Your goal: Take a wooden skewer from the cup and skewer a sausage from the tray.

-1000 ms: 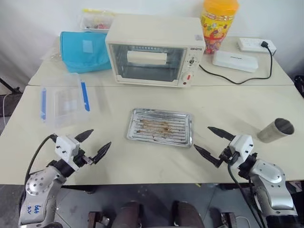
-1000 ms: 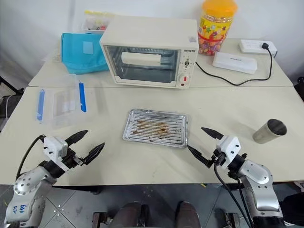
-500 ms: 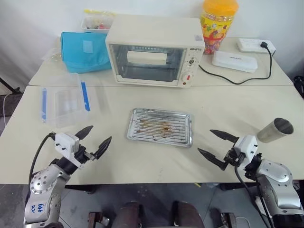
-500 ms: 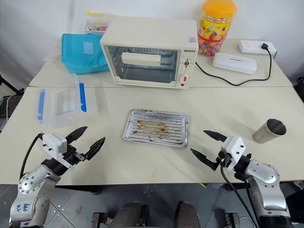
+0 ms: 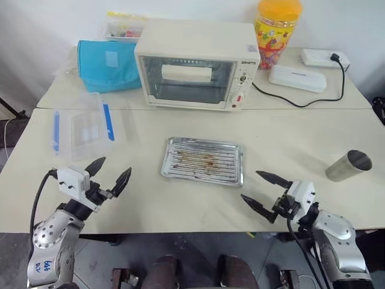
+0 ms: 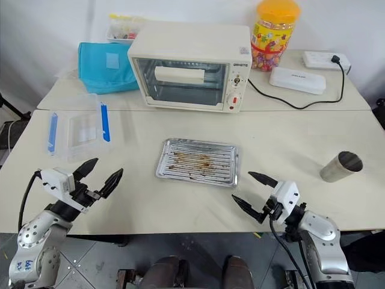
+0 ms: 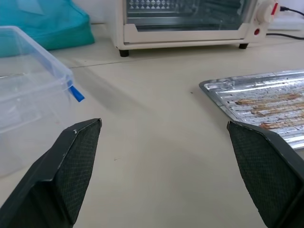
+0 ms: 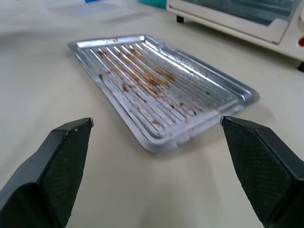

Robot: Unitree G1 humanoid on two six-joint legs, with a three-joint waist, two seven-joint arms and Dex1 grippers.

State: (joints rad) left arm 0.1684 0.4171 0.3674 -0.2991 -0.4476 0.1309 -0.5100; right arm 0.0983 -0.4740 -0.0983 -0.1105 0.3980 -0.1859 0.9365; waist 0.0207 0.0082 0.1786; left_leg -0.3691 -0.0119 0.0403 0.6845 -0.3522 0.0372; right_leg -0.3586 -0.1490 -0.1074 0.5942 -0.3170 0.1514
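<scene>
We see the tray (image 5: 203, 161) in the middle of the table (image 5: 289, 138). It is a shallow rectangle of silver metal with a raised rim and rounded corners. Its bottom has fine parallel ridges, and brown grease stains lie along them. The long axis of the tray runs from the left side of the table to the right side, almost parallel to the front edge.

The cup (image 5: 348, 165) is near the right edge of the table, well apart from the tray. It is a plain cylinder of dull grey steel. It stands upright, and its open mouth points up. We cannot tell what is inside it.

The left gripper (image 5: 107, 175) hangs over the front left part of the table, with its two black pointed fingers spread wide and nothing between them. The right gripper (image 5: 263, 191) is near the front edge, just in front of the tray's right end, also spread wide and empty. The inner faces of the fingers (image 8: 262, 164) have a fine cross-hatched texture.

A cream toaster oven (image 5: 195, 64) with a glass door stands behind the tray. A clear plastic box (image 5: 84, 127) with blue clips sits toward the left edge.
</scene>
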